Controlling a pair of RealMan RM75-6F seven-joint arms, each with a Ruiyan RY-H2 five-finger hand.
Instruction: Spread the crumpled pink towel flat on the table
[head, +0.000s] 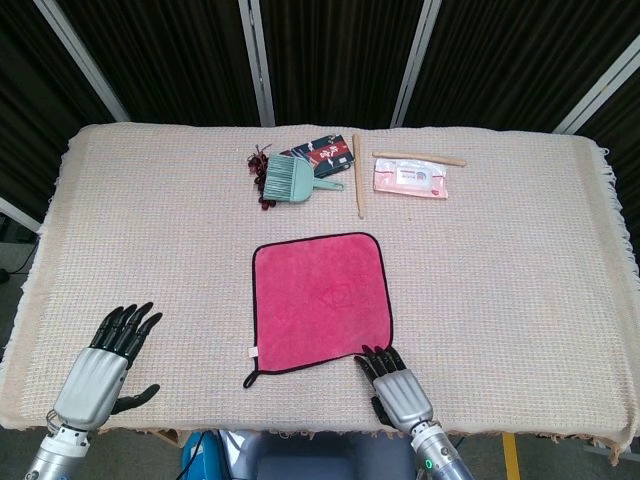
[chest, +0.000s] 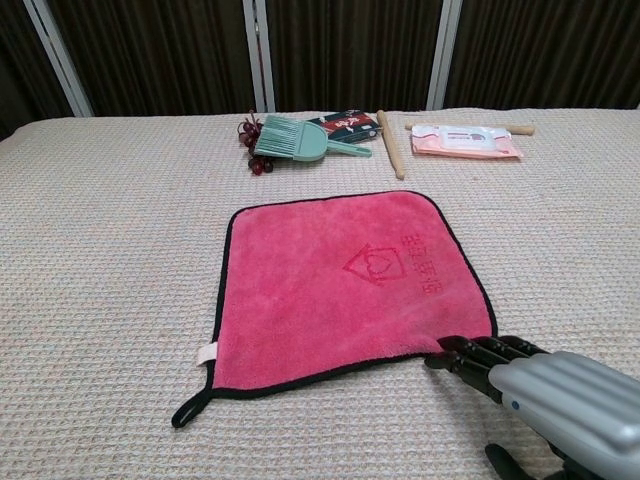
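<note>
The pink towel (head: 320, 298) (chest: 352, 278) lies flat in the middle of the table, black-edged, with a small loop at its near left corner. My right hand (head: 398, 387) (chest: 545, 394) sits just off the towel's near right corner, fingers stretched out flat, fingertips (chest: 447, 356) at the towel's black edge and holding nothing. Far to the left, near the table's front edge, my left hand (head: 100, 358) hovers above the table with fingers spread apart and empty; the chest view does not show it.
At the back of the table lie a green brush (head: 289, 181) (chest: 295, 140), a dark packet (head: 320, 152), a wooden stick (head: 357, 176), a second stick (head: 418, 158) and a pink wipes pack (head: 410, 179) (chest: 465, 141). A beige woven cloth (head: 520, 270) covers the table.
</note>
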